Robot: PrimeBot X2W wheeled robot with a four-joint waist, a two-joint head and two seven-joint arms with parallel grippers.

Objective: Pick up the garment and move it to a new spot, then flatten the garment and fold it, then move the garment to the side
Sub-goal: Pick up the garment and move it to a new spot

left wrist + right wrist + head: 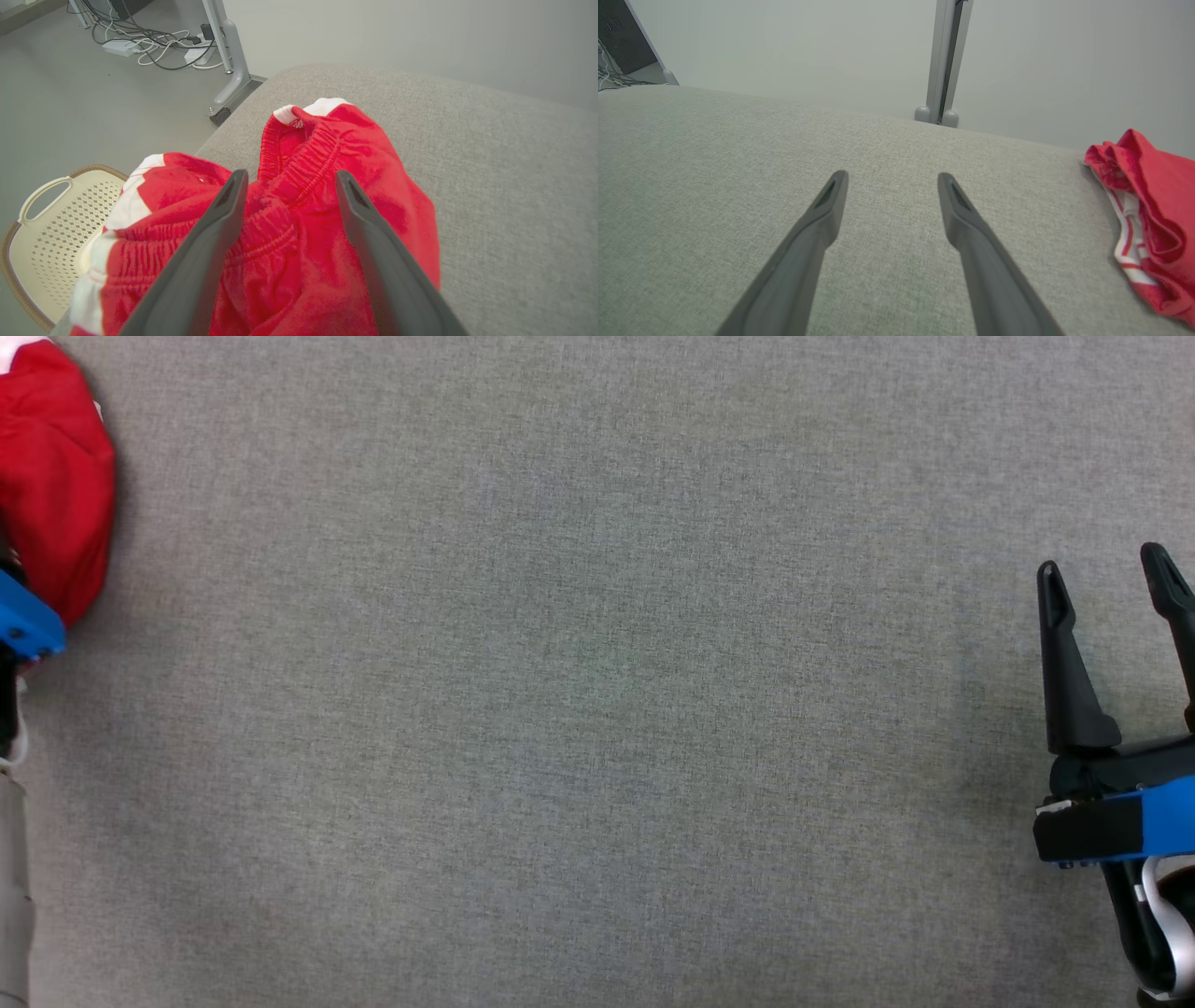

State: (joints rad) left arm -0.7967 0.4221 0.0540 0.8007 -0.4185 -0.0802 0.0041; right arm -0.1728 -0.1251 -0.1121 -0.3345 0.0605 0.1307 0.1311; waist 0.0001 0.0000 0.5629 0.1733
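Note:
The garment is a crumpled pair of red shorts with an elastic waistband and white trim, bunched at the left corner of the grey table. In the head view the garment sits at the far left edge. My left gripper is open just over it, fingers straddling the waistband folds. My right gripper stands open above bare table at the far right, well away from the cloth. In the right wrist view the right gripper holds nothing and another red garment lies at the frame's right edge.
The grey fabric-covered table spreads wide between the two arms. A cream perforated basket stands on the floor beside the table's corner. Cables and a power strip lie on the floor by a metal desk leg.

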